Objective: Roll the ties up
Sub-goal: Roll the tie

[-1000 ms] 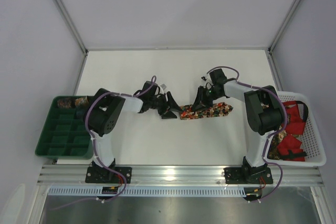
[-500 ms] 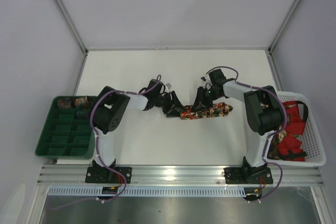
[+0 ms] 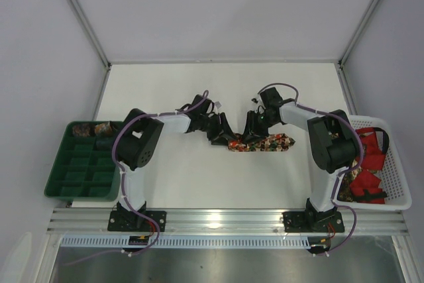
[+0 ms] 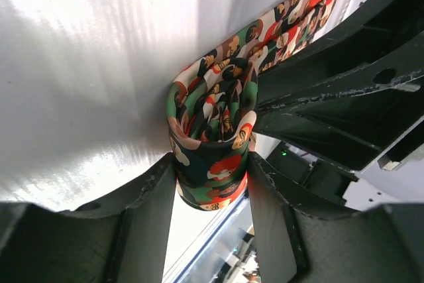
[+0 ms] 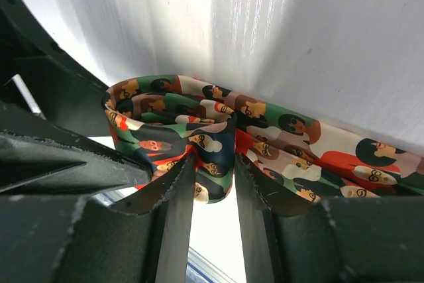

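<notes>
One tie (image 3: 265, 142) lies across the table's middle, dark fabric with red, green and cream figures. Its left end is coiled into a loose roll (image 3: 235, 144). My left gripper (image 3: 224, 134) holds that roll from the left. In the left wrist view the roll (image 4: 211, 130) sits between both fingers (image 4: 149, 210) and touches each. My right gripper (image 3: 252, 132) stands over the roll from the right. In the right wrist view it (image 5: 213, 180) is pinched on an inner fold of the tie (image 5: 199, 140), and the flat tail (image 5: 331, 157) runs off to the right.
A green compartment tray (image 3: 79, 170) sits at the left edge with two rolled ties (image 3: 93, 128) in its back cells. A white basket (image 3: 391, 164) at the right edge holds red ties (image 3: 368, 164). The two grippers stand very close together.
My left gripper has moved right, from apart from the tie to around its rolled end. The right gripper has stayed on the tie and barely moved.
</notes>
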